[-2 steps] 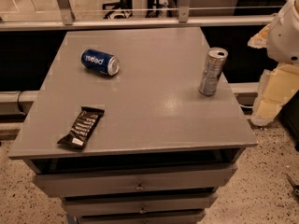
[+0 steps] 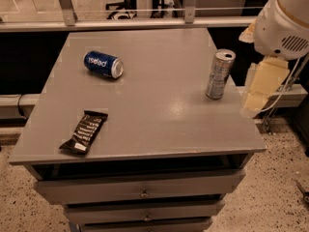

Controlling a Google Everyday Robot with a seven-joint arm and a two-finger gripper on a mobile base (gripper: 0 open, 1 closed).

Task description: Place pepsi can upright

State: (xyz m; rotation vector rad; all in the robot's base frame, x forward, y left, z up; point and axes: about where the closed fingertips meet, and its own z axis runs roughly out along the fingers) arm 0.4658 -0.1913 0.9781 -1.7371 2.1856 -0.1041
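Observation:
The pepsi can (image 2: 103, 65) is dark blue with white lettering. It lies on its side at the back left of the grey table top (image 2: 154, 105), with its silver end facing right. My arm's white housing (image 2: 285, 23) is at the upper right. Below it hangs a cream part, my gripper (image 2: 260, 86), just off the table's right edge and right of the slim silver can. It is far from the pepsi can and holds nothing that I can see.
A tall slim silver can (image 2: 219, 74) stands upright near the right edge. A black snack bar wrapper (image 2: 84, 132) lies at the front left. Drawers (image 2: 145, 190) sit below the top. A rail (image 2: 145, 23) runs behind the table.
My arm and its cream part have moved a little left, closer to the table's right edge. The cans and the snack bar have not moved.

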